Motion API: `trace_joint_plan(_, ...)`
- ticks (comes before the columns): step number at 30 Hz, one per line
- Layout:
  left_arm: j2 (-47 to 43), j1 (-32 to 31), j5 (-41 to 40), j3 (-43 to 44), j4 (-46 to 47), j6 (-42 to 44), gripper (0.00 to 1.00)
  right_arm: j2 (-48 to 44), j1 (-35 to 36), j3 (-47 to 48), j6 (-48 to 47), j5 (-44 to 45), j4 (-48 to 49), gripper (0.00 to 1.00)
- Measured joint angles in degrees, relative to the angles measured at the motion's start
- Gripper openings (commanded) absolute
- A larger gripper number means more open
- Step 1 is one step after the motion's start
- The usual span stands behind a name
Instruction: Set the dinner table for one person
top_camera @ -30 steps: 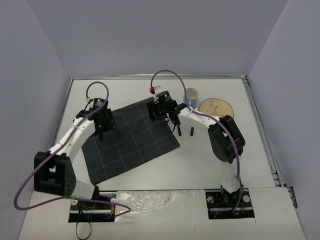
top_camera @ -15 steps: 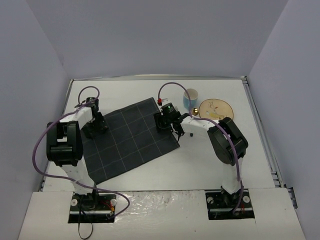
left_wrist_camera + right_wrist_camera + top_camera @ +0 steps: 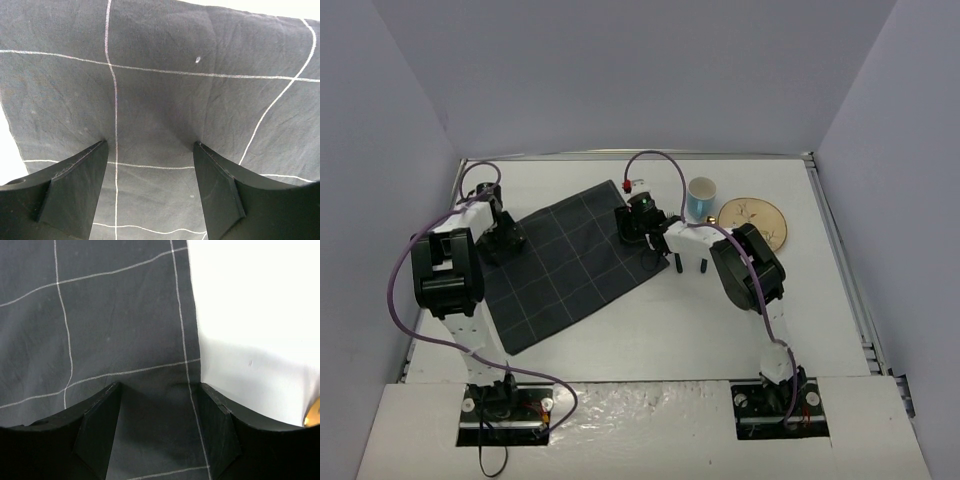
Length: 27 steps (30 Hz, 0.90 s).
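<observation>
Purple-cabled white arms (image 3: 472, 338), possibly red connector (image 3: 625, 183)

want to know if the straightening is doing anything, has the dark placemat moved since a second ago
Yes. The placemat has slid toward the far edge of the table and slightly left, away from the wooden plate, which has not shifted.

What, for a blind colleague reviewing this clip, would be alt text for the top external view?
A dark placemat lies askew on the white dinner table, the left gripper and right gripper, both open, at its opposite sides. A cup and tan plate sit right of it.
</observation>
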Motion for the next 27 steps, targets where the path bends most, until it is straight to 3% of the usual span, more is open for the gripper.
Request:
trace_joint_plan(7,4.06,0.31,-0.50,5.79,0.02,0.07,0.68,4.59,-2.50,6.78,-0.72,0.18,0.02,0.59)
trace_joint_plan(18,3.74,0.63,0.11,6.93,-0.64,1.41,0.88,3.52,-5.58,9.70,-4.71,-2.81,-6.85,0.64)
trace_joint_plan(24,-7.43,0.64,1.82,2.22,-0.35,2.02,0.88,-7.32,-4.02,4.55,-2.79,-8.87,-6.49,0.64)
trace_joint_plan(27,-13.15,0.82,2.10,-0.59,0.63,2.19,0.82,-12.70,-2.79,-0.93,0.65,-12.16,-3.23,0.64)
